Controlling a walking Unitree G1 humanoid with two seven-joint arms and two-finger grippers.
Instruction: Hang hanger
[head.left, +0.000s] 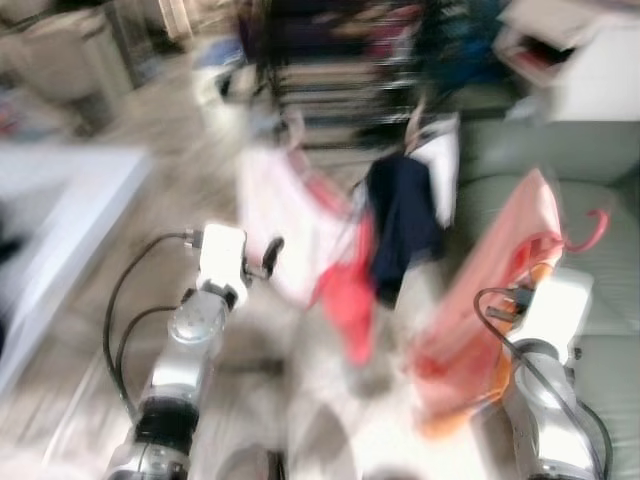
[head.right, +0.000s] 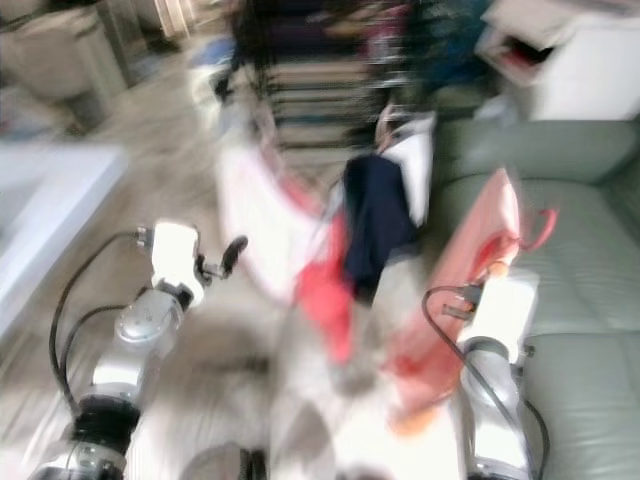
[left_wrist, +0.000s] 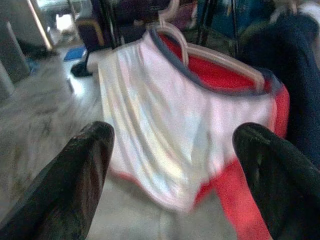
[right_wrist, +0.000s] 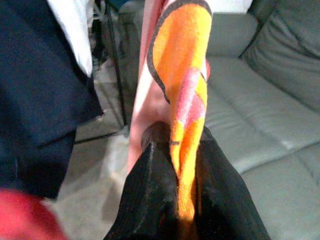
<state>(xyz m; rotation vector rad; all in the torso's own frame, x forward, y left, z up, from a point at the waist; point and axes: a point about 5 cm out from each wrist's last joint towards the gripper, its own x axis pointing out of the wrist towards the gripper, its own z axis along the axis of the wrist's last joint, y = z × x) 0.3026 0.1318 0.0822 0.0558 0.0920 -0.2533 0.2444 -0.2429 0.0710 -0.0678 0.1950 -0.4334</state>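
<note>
The head views are blurred by motion. My right gripper is shut on a pink and orange garment that hangs on a pink hanger, held up beside the sofa. The garment covers the gripper's fingers in the head views. My left gripper is open with nothing in it, raised at the left. It faces a white and red shirt on a pale hanger. That shirt hangs from a dark clothes rack, next to a navy garment.
A grey-green sofa fills the right side. A low white table stands at the left. A white cabinet sits at the back right. Thin black rack legs stand on the pale floor between the clothes and the sofa.
</note>
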